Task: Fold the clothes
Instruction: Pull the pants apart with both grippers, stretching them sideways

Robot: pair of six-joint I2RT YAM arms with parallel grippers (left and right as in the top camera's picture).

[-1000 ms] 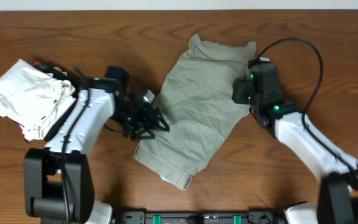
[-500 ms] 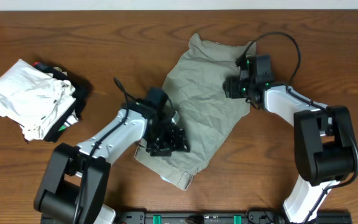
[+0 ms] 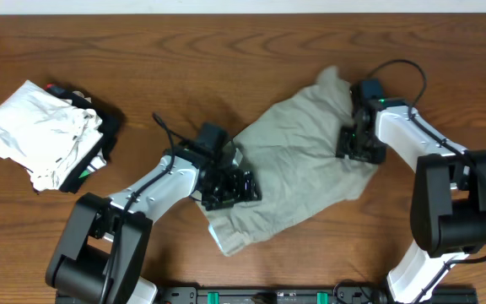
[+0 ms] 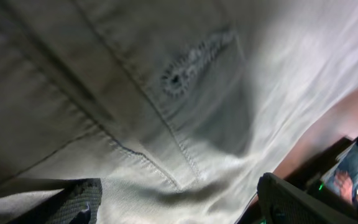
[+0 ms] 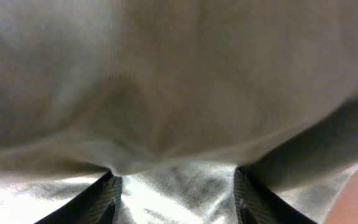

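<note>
My right claw [image 3: 359, 145] presses on the olive garment [image 3: 298, 165] at its right edge, evidently to draw it over, while my released left claw [image 3: 226, 187] pins it to the worktop [image 3: 445, 67].

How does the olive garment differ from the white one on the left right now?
The olive garment lies spread and creased mid-table; the white garment is bunched in a heap. The left gripper and right gripper are both on the olive garment, neither near the white garment. The white one overlies a dark item; the olive one, bare table. Neither is neatly folded.
</note>
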